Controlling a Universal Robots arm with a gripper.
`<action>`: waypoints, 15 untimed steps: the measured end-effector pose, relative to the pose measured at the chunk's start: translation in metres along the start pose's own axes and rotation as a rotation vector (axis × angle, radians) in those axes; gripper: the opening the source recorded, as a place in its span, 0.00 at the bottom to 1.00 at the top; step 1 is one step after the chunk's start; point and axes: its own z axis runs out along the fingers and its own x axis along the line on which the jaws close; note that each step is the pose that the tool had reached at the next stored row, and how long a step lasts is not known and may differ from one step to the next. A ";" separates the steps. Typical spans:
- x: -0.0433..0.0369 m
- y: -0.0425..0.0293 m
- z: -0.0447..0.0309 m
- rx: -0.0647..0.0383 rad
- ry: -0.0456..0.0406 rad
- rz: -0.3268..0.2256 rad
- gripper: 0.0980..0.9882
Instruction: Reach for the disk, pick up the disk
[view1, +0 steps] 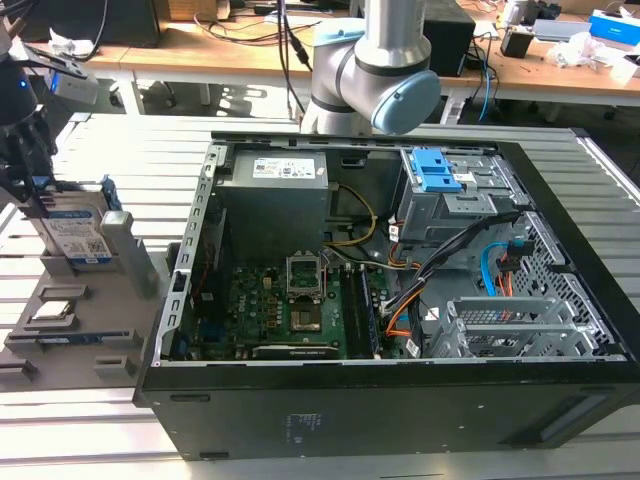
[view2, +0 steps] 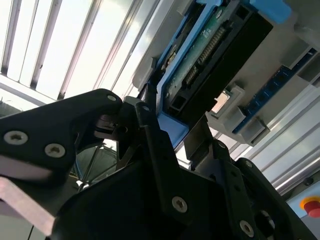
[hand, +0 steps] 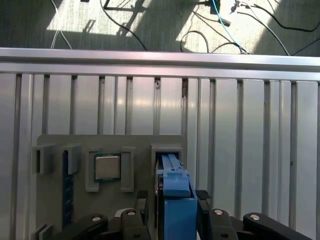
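The disk (view1: 75, 235) stands upright in the grey holder (view1: 70, 300) at the left edge of the exterior view. In the first wrist view the gripper (hand: 172, 197) has its jaws part open around the disk's blue frame.

**Around the work: an open PC and a parts holder**

We see a black PC case (view1: 400, 400) lying open on its side on the slatted metal counter (view1: 130, 150). Inside it we make out a grey power supply (view1: 275, 190), a green motherboard (view1: 290, 310), a blue bracket (view1: 440, 170) on the drive bay, an orange cable (view1: 395, 325) and a blue cable (view1: 487, 270). Just beside the case, on the exterior view's left, a grey holder (view1: 70, 330) carries a small square chip (view1: 52, 312). Wooden desks (view1: 230, 45) stand behind the counter. In the second wrist view we catch a red button (view2: 311, 205).
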 end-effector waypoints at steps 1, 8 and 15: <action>0.0000 -0.0001 0.0018 0.000 0.0000 0.000 0.43; 0.0000 -0.0002 0.0048 0.000 0.0001 0.000 0.43; -0.0001 -0.0002 0.0051 0.000 0.0001 0.000 0.30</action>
